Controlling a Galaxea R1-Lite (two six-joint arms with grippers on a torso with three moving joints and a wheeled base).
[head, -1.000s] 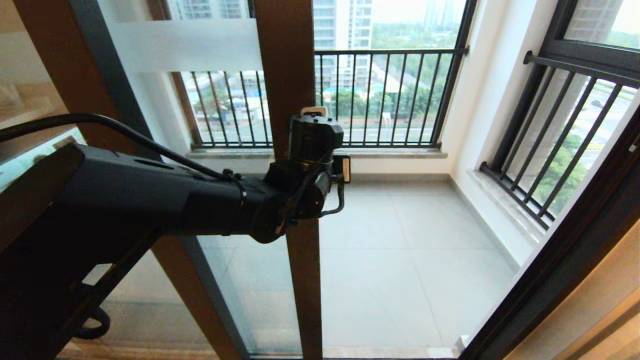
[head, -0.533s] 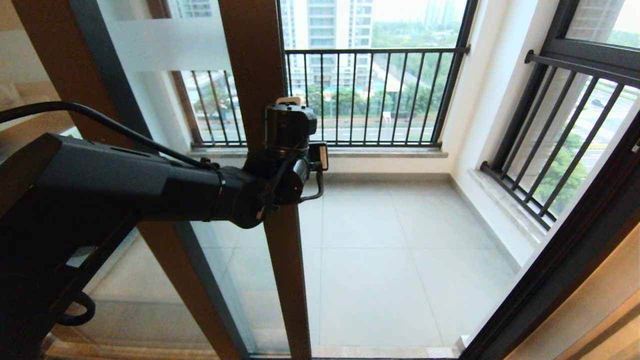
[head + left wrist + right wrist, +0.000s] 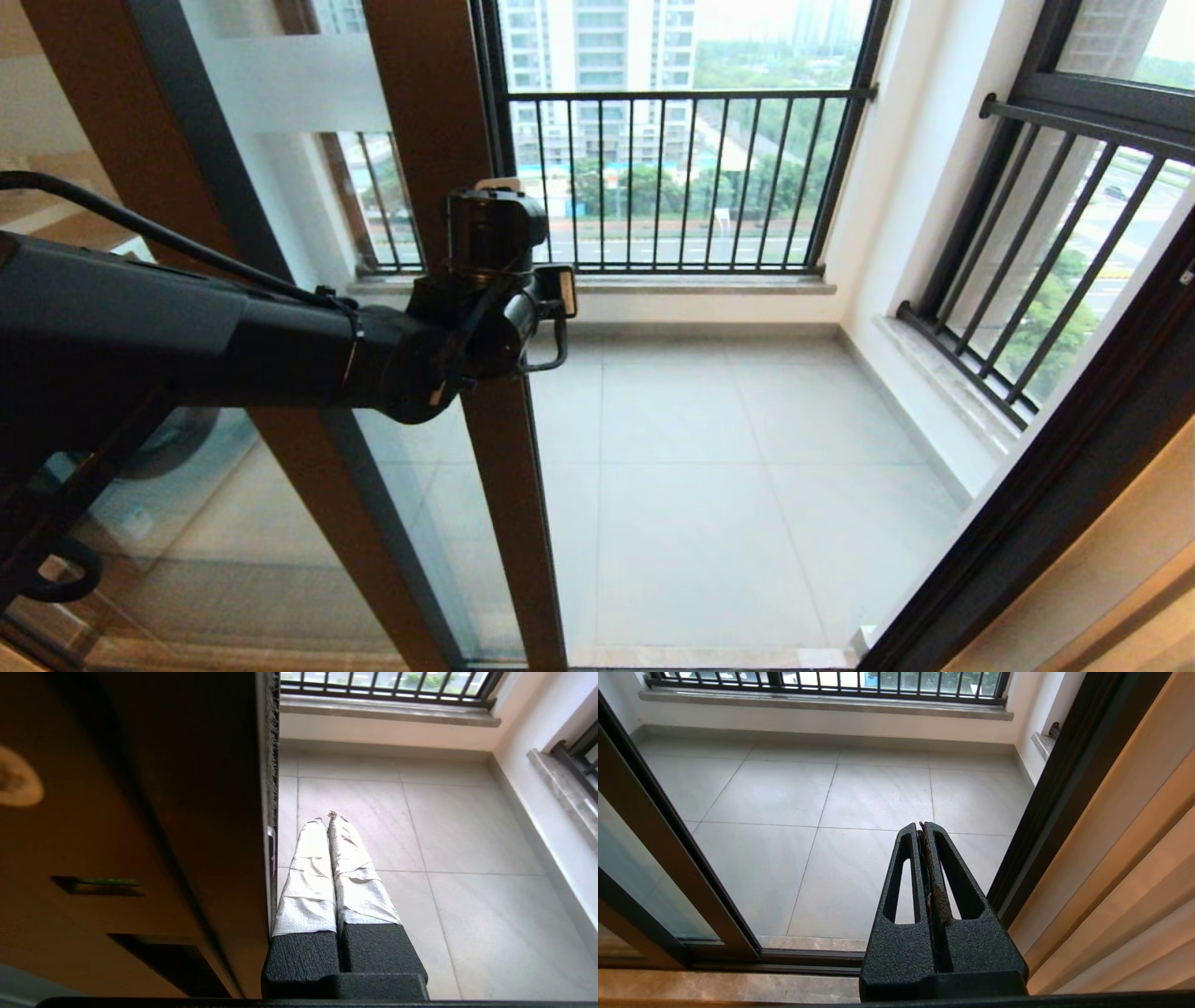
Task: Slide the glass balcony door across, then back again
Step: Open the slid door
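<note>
Two taped fingers (image 3: 308, 877) of the left gripper (image 3: 327, 821) were pressed flat together, nothing between them. We saw them lying just beside the free edge of the glass balcony door (image 3: 420, 121), on the open-doorway side, tips aimed out over the balcony floor (image 3: 747, 485). Whether they actually touched the stile we couldn't tell; from the left wrist view they looked right against it. In the head view the left wrist covered the stile at about mid-height, so the tips themselves were hidden there.

The right gripper (image 3: 923, 830) was parked low by the dark door jamb (image 3: 1064, 779), its fingers also pressed shut on nothing.

Door position: its brown stile stood left of centre in the head view, overlapping the fixed brown-framed panel (image 3: 308, 523) behind which a washing machine (image 3: 168, 448) showed dimly. The doorway to the right of it was wide open, down to the jamb.

Progress, our judgement: the door was well across, so the first slide looked mostly or fully done. The return slide back toward the jamb was all left. That likely needs a push from the other face of the stile or a hook in the handle slot (image 3: 98, 884).

Orientation: the panel stood upright, long axis vertical, floor track to top of view. Its face was toward the robot, free edge pointing right toward the opening; travel runs left-right along the track (image 3: 808, 956).
</note>
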